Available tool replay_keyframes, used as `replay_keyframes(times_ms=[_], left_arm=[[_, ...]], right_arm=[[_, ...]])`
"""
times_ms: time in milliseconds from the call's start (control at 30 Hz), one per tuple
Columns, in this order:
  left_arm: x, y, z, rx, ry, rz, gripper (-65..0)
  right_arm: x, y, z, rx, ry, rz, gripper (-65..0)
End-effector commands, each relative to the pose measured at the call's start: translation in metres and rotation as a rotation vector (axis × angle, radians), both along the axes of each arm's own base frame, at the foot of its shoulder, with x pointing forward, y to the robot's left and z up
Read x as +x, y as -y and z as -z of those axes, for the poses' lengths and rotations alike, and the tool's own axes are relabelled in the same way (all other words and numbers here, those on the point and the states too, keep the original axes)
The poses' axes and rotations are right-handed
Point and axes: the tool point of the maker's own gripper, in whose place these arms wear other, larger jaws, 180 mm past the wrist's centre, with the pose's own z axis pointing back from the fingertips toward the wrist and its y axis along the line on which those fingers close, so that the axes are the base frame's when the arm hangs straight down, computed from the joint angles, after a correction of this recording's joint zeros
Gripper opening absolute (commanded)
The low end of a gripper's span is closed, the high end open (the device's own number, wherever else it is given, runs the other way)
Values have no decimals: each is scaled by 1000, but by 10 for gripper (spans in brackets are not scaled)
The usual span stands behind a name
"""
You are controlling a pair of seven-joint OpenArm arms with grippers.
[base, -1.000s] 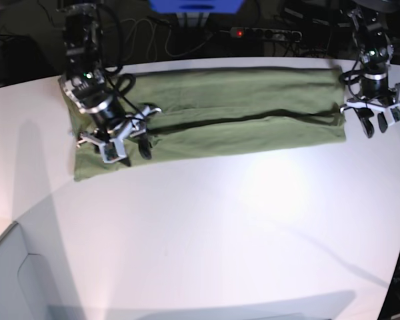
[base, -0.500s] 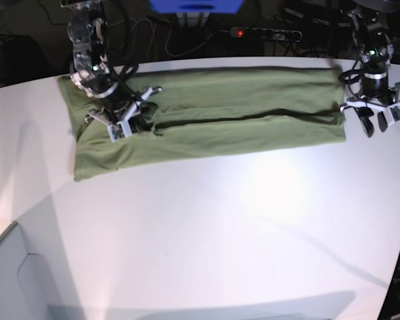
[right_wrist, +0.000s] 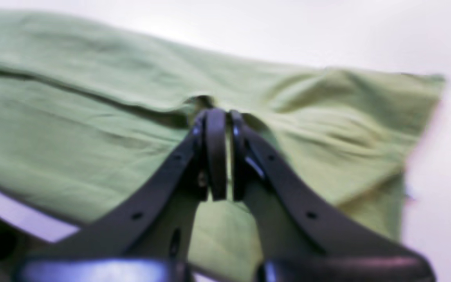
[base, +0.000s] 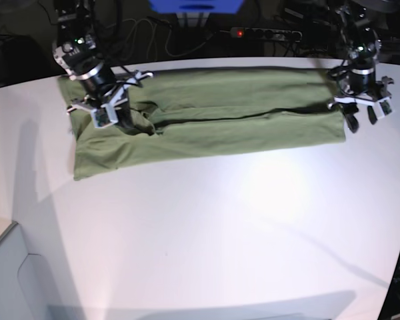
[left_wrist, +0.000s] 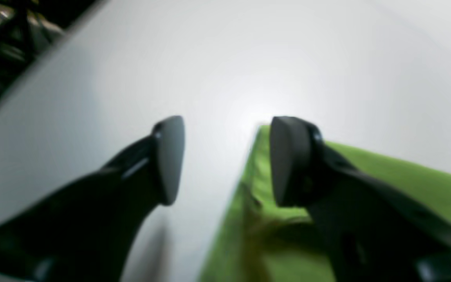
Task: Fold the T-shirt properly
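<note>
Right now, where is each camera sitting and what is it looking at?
Base: high up in front, looking down on the table, the shirt and both arms.
Left wrist: on the left arm, looking past its open jaws, one finger over bare table, the other over the shirt's edge.
Right wrist: on the right arm, looking along its shut jaws, pressed into the shirt near a fold.
Shared: all three see the shirt and table.

A curved white desk (base: 207,227) catches a bright glare of overhead light near its centre. Behind it, in deep shadow, lie tangled cables (base: 153,30), a power strip (base: 267,33) with a red lamp, and a blue object (base: 195,5).
</note>
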Motion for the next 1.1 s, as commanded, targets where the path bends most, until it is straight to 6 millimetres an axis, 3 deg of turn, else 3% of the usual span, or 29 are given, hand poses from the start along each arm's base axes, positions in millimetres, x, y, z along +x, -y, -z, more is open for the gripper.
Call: replay_keyframes(times_ms=[0, 133, 333, 467, 733, 1067], left_arm=[[1, -4, -10, 25, 32, -1, -292], [-6, 8, 11, -22, -8, 0, -291], [-21, 2, 47, -62, -95, -30, -291], [-19, 12, 60, -85, -116, -8, -291], [-17, 21, 64, -96, -126, 13, -298], [-17, 21, 64, -96, -126, 13, -530]], right_arm=[[3, 0, -10, 9, 37, -2, -650], [1, 0, -8, 7, 30, -3, -650], [-5, 0, -6, 7, 16, -3, -650], [-10, 0, -3, 7, 1, -3, -650], [-11, 0, -2, 7, -2, -4, -650], [7, 37, -10, -43, 42, 86, -649]])
